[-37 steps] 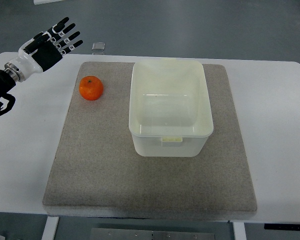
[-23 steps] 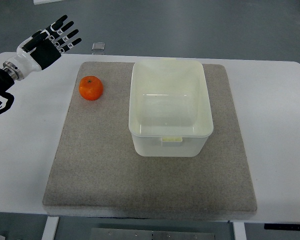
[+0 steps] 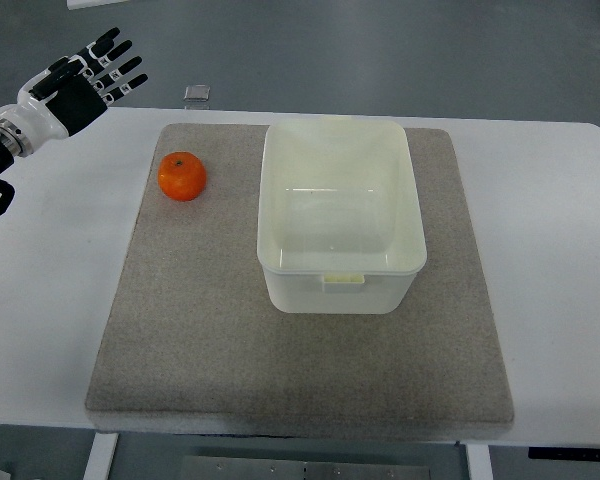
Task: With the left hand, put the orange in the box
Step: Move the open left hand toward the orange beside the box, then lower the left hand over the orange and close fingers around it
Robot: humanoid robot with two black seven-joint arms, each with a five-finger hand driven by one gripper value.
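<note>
The left hand (image 3: 75,80) hovers with fingers spread past the desk's (image 3: 40,300) far-left corner, well apart from the orange (image 3: 183,176) on the mat (image 3: 180,330). Being round, the orange could roll off if nudged off-centre, and the box (image 3: 341,213) stands empty.

One orange (image 3: 182,176); one box (image 3: 341,213); one mat (image 3: 200,330); one table (image 3: 50,290); one hand (image 3: 72,88).
</note>
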